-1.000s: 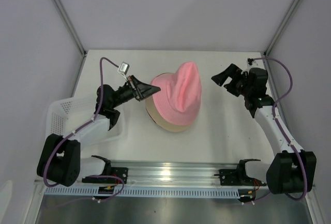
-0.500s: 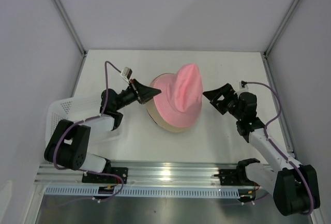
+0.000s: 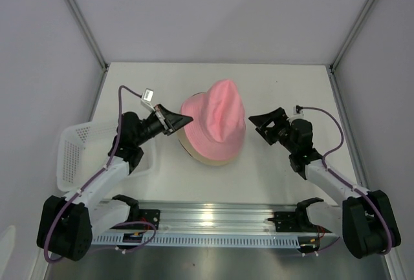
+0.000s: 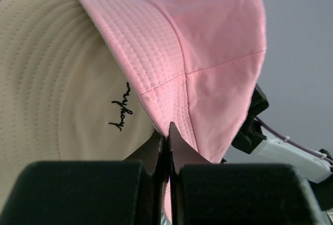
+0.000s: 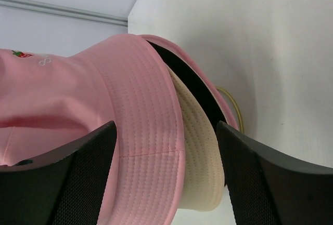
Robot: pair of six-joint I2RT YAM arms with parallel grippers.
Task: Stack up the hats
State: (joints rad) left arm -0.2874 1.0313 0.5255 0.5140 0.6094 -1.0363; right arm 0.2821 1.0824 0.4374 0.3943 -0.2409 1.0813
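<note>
Left tool (image 3: 178,119) clamps the pink hat (image 3: 217,115) by its brim, right tool (image 3: 262,125) stands apart; pulling could shift the beige hat (image 4: 52,79) below.

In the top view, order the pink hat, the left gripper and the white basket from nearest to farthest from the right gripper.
1. pink hat, middle, beside the right gripper
2. left gripper, across the hat
3. white basket, far left
</note>
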